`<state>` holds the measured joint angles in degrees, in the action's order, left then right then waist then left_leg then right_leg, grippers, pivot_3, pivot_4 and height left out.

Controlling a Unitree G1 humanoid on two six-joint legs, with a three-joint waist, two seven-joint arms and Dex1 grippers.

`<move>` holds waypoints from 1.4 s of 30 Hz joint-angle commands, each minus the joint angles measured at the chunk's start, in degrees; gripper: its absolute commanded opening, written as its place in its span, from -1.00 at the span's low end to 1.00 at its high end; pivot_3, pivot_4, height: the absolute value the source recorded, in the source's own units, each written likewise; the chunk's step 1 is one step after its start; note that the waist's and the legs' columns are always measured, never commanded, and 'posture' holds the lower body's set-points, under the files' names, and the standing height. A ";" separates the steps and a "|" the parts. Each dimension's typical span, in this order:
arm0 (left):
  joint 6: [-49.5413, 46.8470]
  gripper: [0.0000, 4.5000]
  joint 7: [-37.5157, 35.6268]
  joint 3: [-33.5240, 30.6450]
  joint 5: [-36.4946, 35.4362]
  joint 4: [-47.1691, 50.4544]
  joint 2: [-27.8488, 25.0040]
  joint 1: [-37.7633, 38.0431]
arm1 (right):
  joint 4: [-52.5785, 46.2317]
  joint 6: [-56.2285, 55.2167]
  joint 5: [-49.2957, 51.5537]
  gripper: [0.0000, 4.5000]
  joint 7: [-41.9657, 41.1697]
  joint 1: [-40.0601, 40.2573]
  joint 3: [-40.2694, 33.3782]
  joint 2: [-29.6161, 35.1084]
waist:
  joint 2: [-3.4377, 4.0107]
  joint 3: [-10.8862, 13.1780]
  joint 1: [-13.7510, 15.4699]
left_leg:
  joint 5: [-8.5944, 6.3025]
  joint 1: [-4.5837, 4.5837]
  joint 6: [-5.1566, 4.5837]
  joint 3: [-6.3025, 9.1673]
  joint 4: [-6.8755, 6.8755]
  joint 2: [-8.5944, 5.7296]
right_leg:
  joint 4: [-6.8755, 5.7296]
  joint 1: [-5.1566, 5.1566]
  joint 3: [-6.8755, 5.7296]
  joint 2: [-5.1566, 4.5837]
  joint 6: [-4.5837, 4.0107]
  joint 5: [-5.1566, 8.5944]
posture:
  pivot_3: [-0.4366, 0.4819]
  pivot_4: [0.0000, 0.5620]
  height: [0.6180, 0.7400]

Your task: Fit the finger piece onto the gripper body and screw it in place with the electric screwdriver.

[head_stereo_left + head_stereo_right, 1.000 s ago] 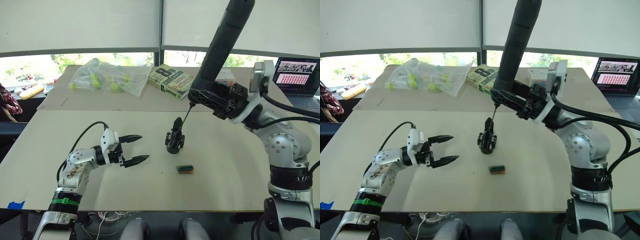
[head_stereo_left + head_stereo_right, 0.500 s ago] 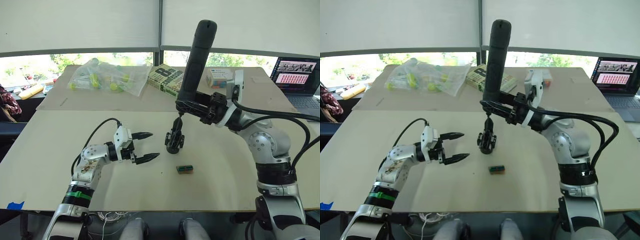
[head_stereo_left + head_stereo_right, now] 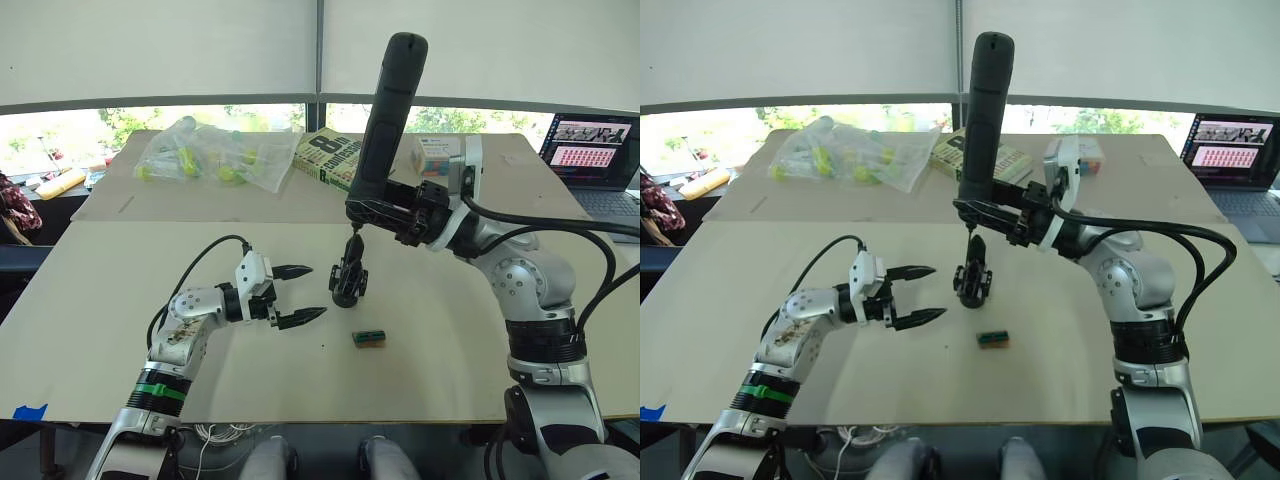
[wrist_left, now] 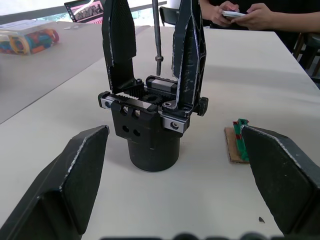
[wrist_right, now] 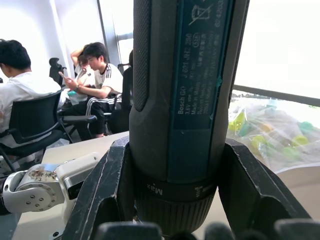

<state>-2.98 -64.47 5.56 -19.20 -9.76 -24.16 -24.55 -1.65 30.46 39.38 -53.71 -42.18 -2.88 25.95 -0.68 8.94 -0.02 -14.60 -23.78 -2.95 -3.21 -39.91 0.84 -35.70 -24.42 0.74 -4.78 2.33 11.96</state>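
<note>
Meanwhile plastic bag holds yellow-green items.

Pale surface near; second surface abuts it far side. Far wall: white blinds drawn over windows, daylight below. Laptop far right. People seated on chairs.
</note>
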 commanded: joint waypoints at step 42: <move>0.06 1.00 1.60 0.58 0.21 2.66 0.08 2.04 | 0.26 2.36 -2.71 -0.14 -1.17 -3.86 1.58 -0.73 | 0.00 0.00 -0.21 | 0.00 0.00 0.00 0.00 0.03 0.00 | -0.01 -0.03 -0.01 -0.02 0.00 0.00 | -0.05 -0.47 1.00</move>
<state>-3.87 -62.66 6.14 -19.09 -8.13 -24.13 -22.48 0.30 32.96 36.00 -54.55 -44.09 -0.31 25.09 -0.68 8.94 -0.23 -14.60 -23.79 -2.94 -3.21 -39.89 0.83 -35.71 -24.45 0.73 -4.80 2.33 11.96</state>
